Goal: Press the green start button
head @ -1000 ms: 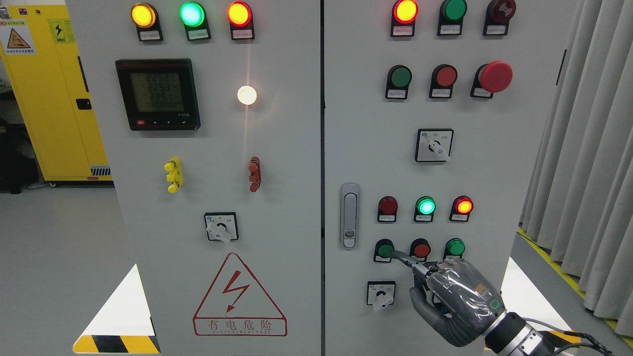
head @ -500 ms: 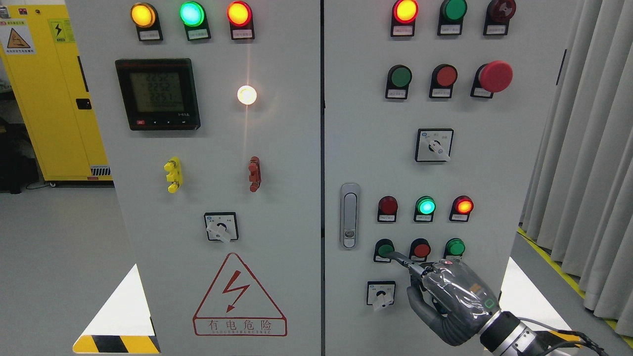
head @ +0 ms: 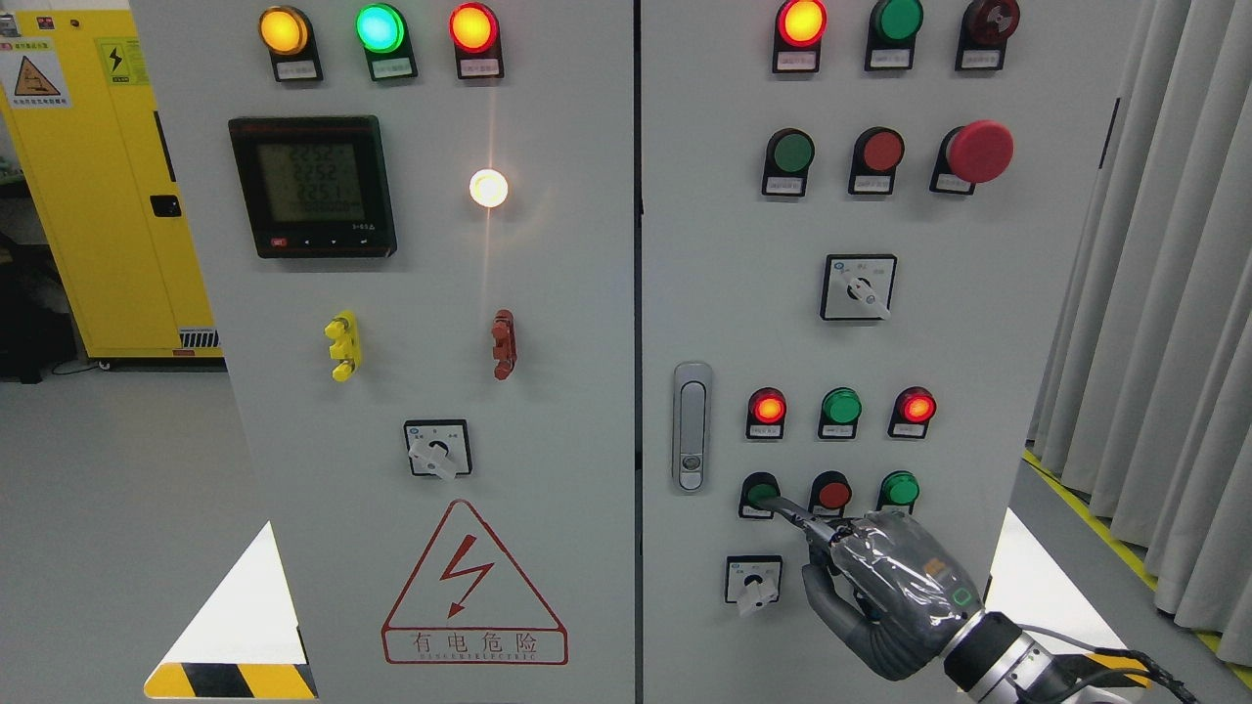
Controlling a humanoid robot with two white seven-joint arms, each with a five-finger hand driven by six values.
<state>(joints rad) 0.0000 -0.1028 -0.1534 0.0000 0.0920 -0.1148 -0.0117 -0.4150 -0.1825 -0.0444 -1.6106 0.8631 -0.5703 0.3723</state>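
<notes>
The green start button [head: 756,489] is the leftmost of a row of three push buttons low on the right cabinet door [head: 978,323]. My right hand [head: 880,587] comes up from the lower right, wrapped in clear film. Its index finger [head: 787,511] is stretched out with the tip touching the green button, and the other fingers are curled in. Above the row, the red lamp [head: 768,406] and the red lamp [head: 916,406] glow, while the green lamp [head: 841,406] between them is dark. The left arm is out of view.
A red button [head: 831,494] and another green button [head: 899,488] sit right of the pressed one. A rotary selector [head: 753,582] is just below the finger and a door handle [head: 692,426] to its left. Grey curtains [head: 1154,293] hang at the right.
The hand has edged slightly left and down with its fingertip on the button. The lower green lamp has gone dark and the red lamp to its left has lit up.
</notes>
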